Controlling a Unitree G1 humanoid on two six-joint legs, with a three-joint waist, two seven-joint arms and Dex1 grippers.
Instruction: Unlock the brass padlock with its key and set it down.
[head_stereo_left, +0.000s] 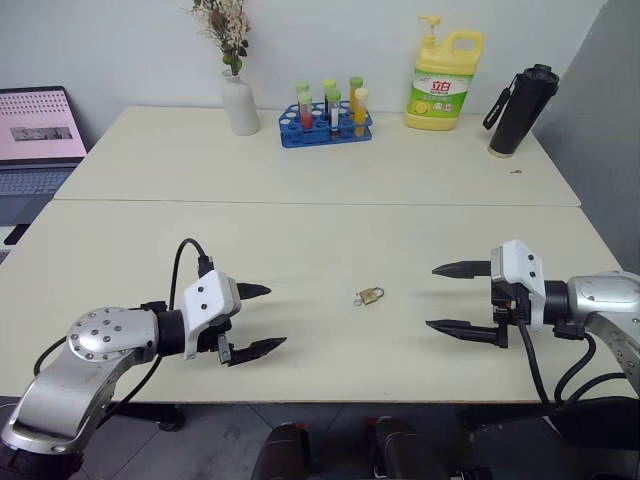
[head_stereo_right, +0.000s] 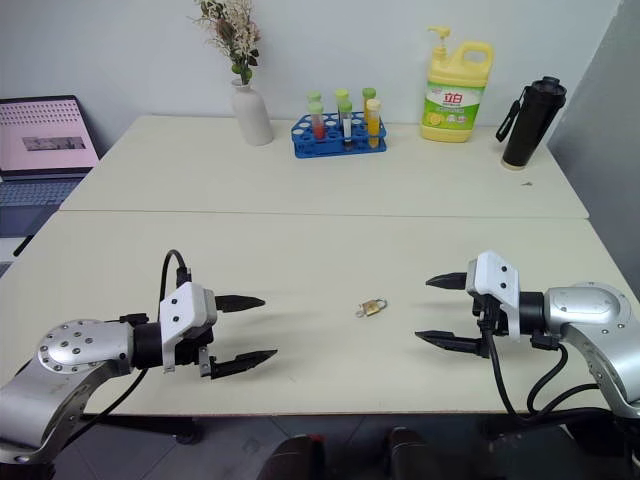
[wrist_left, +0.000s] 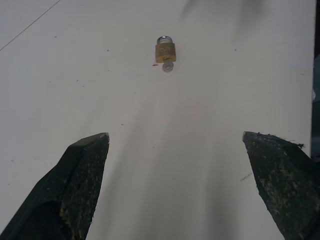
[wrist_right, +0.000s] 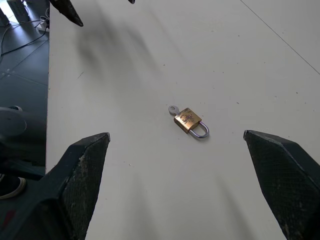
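**Q:** Left eye view first: how do the grippers stand?

**A:** The left gripper hovers over the near-left part of the table, fingers spread wide with nothing between them, tips aimed toward the middle. The right gripper hovers over the near-right part, also spread wide and empty, tips pointing back at the left one.

**Q:** And the padlock?

**A:** The padlock lies flat on the table between the two grippers, apart from both and a little nearer the right one, not far from the near edge. In the right wrist view its shackle looks seated in the brass body, and the key sticks out of the opposite end, touching the body. Whether the key is turned, I cannot tell.

**Q:** Anything farther out?

**A:** Along the far edge: a white vase of dried flowers toward the left, a blue tube rack near the middle, a yellow soap bottle beside it, and a black flask at the far-right corner. A laptop sits off the left edge.
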